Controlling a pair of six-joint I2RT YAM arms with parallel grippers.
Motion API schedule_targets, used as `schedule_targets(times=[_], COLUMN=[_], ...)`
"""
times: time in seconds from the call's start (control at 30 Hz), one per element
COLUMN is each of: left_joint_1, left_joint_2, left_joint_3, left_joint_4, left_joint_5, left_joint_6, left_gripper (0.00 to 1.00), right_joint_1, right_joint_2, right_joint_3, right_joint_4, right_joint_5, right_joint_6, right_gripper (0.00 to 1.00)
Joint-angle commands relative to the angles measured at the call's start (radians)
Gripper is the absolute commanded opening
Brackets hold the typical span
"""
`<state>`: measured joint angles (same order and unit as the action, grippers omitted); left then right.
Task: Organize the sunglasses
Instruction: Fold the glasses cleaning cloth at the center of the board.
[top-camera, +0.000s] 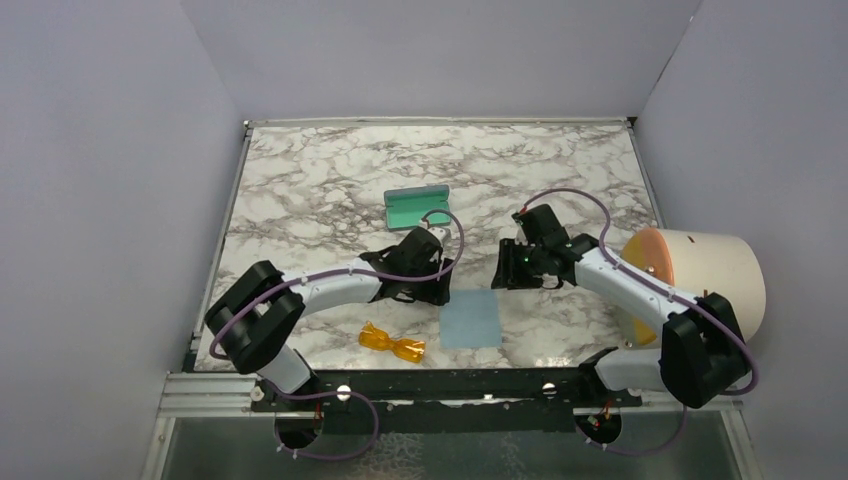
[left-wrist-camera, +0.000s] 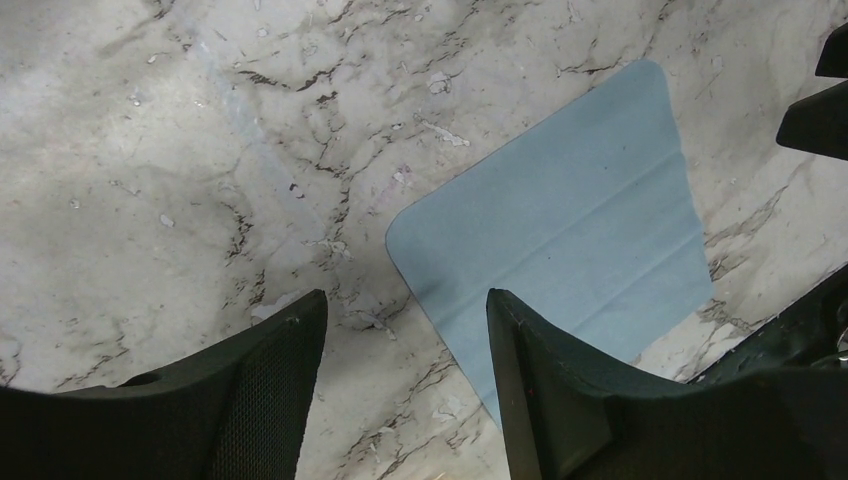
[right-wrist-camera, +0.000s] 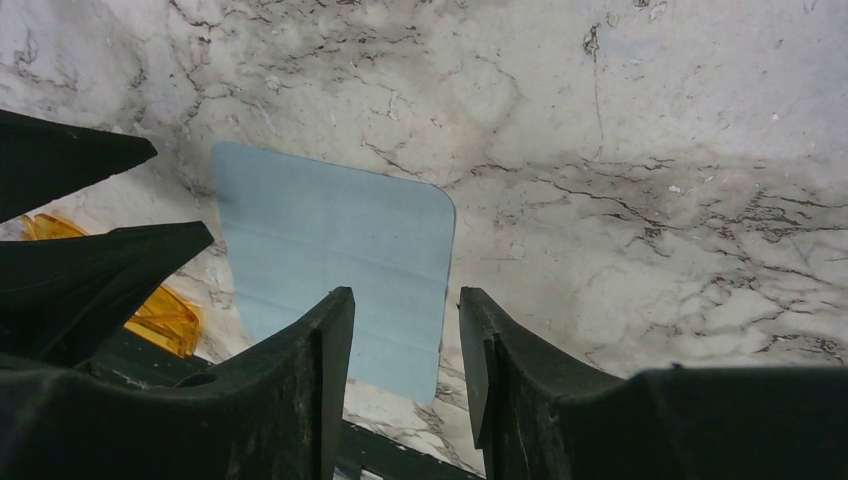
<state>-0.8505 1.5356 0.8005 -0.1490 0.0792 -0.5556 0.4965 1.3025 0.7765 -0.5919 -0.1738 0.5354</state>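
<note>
The sunglasses (top-camera: 392, 343), a small folded orange-amber pair, lie near the table's front edge; an orange part of the sunglasses (right-wrist-camera: 165, 315) shows in the right wrist view. A light blue cloth (top-camera: 471, 318) lies flat to their right. The case (top-camera: 416, 207) lies open further back, teal inside up. My left gripper (top-camera: 443, 293) hovers open over the far-left corner of the cloth (left-wrist-camera: 580, 230), empty. My right gripper (top-camera: 500, 280) hangs open and empty above the far-right corner of the cloth (right-wrist-camera: 330, 240), its gap narrower. The two grippers face each other across the cloth.
A large cream cylinder with an orange end (top-camera: 700, 275) lies on the table's right side beside the right arm. Grey walls close in the marble table (top-camera: 330, 170) on three sides. A black rail (top-camera: 450, 385) runs along the near edge.
</note>
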Motion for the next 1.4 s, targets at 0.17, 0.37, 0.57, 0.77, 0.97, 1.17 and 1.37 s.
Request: schedule_targets(times=[0.17,0.37,0.57,0.77,0.97,1.17,1.37], left_joint_1=[-0.019,-0.019,-0.018,-0.019,-0.018,-0.019,-0.019], left_joint_2=[0.061,0.075,0.106,0.121,0.136,0.127,0.108], left_joint_3=[0.046,0.048,0.056,0.061,0.063,0.046,0.024], left_joint_4=[0.039,0.048,0.051,0.061,0.057,0.048,0.046], left_joint_5=[0.004,0.001,0.013,0.017,0.026,0.031,0.020], left_joint_6=[0.013,0.010,0.019,0.019,0.019,0.022,0.020], left_gripper=[0.52,0.51,0.40,0.41,0.41,0.36,0.33], right_joint_1=[0.008,0.008,0.008,0.008,0.008,0.008,0.008], right_joint_2=[0.017,0.028,0.034,0.035,0.036,0.039,0.035], right_joint_3=[-0.013,-0.014,-0.019,-0.021,-0.016,-0.010,-0.013], right_joint_4=[0.061,0.068,0.075,0.076,0.078,0.077,0.076], right_joint_5=[-0.020,-0.023,-0.023,-0.021,-0.023,-0.021,-0.024], right_joint_6=[-0.008,-0.012,-0.012,-0.014,-0.013,-0.013,-0.012], right_gripper=[0.43,0.43,0.43,0.43,0.43,0.43,0.43])
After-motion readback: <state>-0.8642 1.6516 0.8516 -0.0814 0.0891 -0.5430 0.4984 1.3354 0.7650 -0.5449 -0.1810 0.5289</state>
